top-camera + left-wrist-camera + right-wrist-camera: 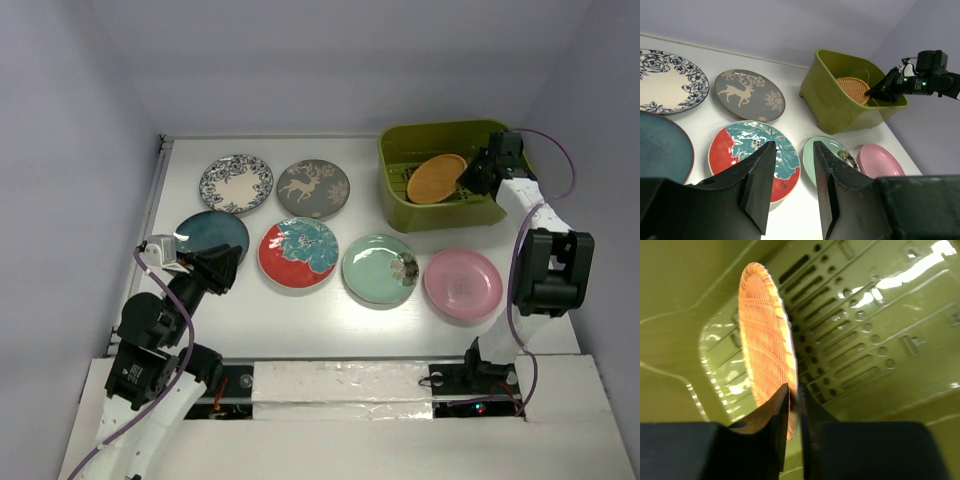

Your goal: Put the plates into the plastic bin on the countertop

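Orange woven plate (765,340), stiff, likely light and slick-rimmed, hangs tilted inside the plastic bin (398,203) at upper right of the top view, its rim, the sensible hold, pinched by the narrow right gripper (794,396); left gripper (792,150) hovers half-open, empty, lower left.

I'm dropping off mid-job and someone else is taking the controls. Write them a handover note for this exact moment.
Left gripper: open, empty, above the countertop by the dark teal plate.
Right gripper: shut on the rim of the orange woven plate, holding it on edge inside the olive-green bin.
Done: nothing released in the bin yet.
Left: release the orange one, then move the dark teal plate, blue-white floral plate, grey deer plate, red-teal floral plate, mint green plate and pink plate, all lying on the countertop.
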